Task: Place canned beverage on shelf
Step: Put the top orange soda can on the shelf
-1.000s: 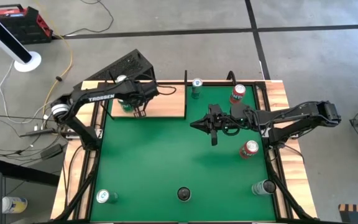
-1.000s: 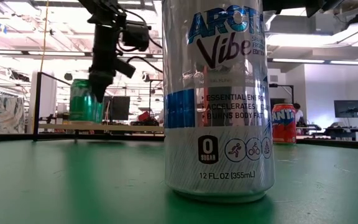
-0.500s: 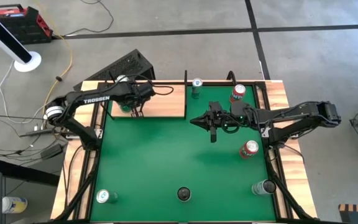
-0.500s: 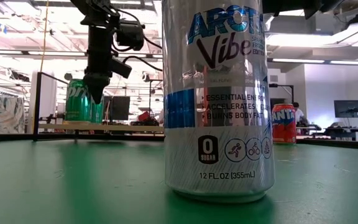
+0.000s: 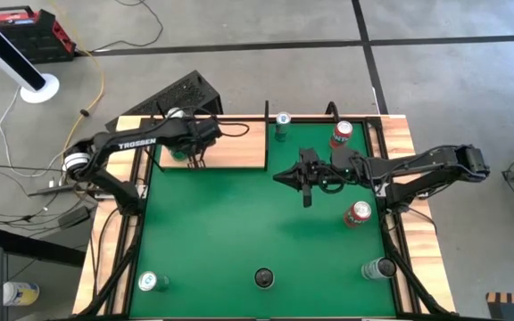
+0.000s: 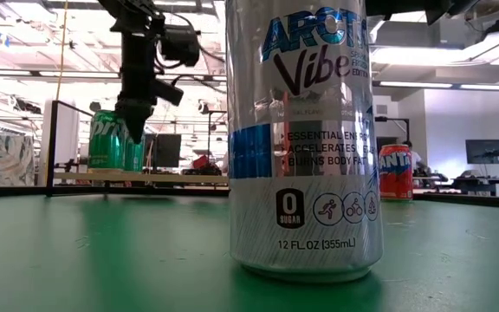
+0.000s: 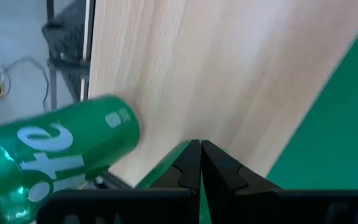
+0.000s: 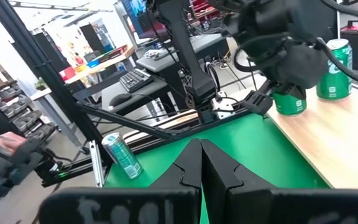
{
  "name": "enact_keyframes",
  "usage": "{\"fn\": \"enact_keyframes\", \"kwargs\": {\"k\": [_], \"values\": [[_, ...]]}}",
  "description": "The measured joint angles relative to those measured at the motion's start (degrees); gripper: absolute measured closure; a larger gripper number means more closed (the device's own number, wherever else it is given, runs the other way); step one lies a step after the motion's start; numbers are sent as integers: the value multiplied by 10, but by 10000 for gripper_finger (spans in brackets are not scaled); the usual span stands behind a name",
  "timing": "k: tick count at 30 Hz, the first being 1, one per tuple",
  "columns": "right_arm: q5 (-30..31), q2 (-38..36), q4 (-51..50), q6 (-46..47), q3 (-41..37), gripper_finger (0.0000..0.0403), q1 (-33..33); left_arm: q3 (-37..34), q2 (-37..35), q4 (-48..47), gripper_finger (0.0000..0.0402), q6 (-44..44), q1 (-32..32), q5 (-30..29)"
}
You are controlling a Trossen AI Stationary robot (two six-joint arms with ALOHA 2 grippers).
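Observation:
A green soda can [image 7: 48, 155] stands upright on the pale wooden shelf [image 5: 239, 147] near its left end. It also shows in the low view [image 6: 109, 139]. A second green can [image 8: 333, 68] stands farther back on the shelf. My left gripper [image 5: 196, 157] hangs over the shelf just to the right of the nearer can. Its fingers [image 7: 199, 158] are shut and empty, apart from the can. My right gripper [image 5: 306, 192] is shut and empty above the middle of the green mat.
Other cans stand on the mat: a silver one [image 5: 282, 120] and a red one [image 5: 341, 134] at the far edge, a red one [image 5: 357, 214] and a silver one [image 5: 377, 267] on the right, one [image 5: 153, 282] near left, and the Arctic Vibe can [image 6: 301, 139] at the near edge.
My left gripper has drawn back a little toward the table's left edge over the shelf. In the low view the green can has shifted a little left and now shows more of its lettering. My right arm has kept still.

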Motion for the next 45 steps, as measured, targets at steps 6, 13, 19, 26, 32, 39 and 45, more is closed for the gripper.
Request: {"fn": "enact_keyframes", "kwargs": {"k": [6,13,19,26,32,39,45], "values": [[0,0,-1,-1,0,378,-13,23,-58,44,401,-4,-25,46],[0,0,-52,7,25,378,-41,28,-167,152,401,-41,-53,245],[0,0,-327,-18,138,378,-79,14,-234,226,401,-48,-83,332],[34,0,-660,-13,257,378,-172,-80,-280,311,401,-97,-96,333],[-29,0,-809,97,280,378,-200,-145,-302,385,401,-159,-113,357],[-74,0,-992,279,280,378,-66,-150,-308,396,401,-148,-127,357],[-60,-8,-1069,486,280,376,77,-150,-308,420,401,-111,-126,356]]}}
